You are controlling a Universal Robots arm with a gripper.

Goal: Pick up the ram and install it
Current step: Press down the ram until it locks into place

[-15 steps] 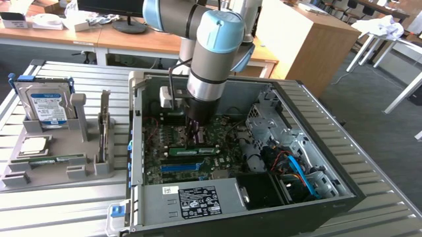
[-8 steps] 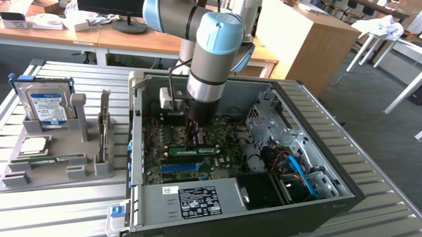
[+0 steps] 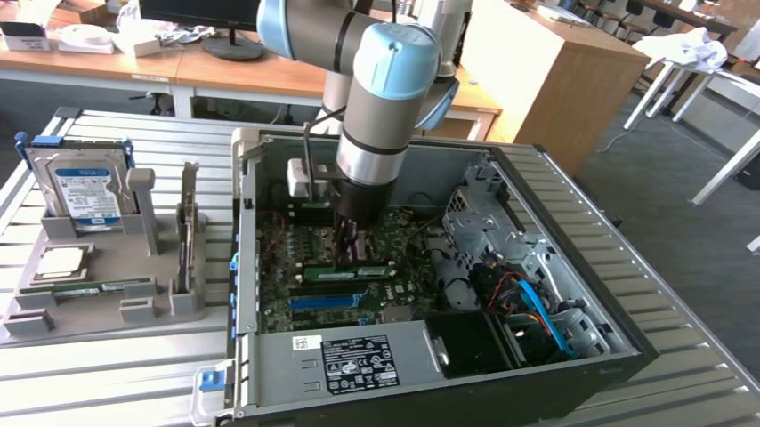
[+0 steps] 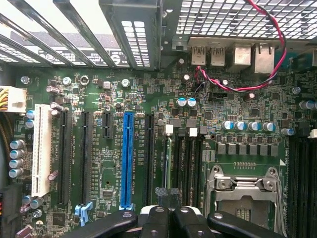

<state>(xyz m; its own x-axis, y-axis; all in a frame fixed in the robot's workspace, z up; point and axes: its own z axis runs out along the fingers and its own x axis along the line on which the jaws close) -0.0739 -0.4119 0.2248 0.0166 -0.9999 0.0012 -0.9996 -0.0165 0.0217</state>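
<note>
your gripper [image 4: 168,196] pressed together, tips on ram [image 4: 169,163] edge directly below; ram's long axis runs along its slot, parallel to blue slot [image 4: 127,158].

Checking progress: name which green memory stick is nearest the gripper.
The ram inside the computer case, just below the gripper; the other stick lies on the grey holder outside it.

Slim green ram [image 3: 345,273] edge-up in a motherboard slot.

Arm [image 3: 386,107]: grey tubular links, light-blue joint caps, thin black cable alongside. Gripper [image 4: 168,196]: black fingers, silver screws at linkage pivots.
</note>
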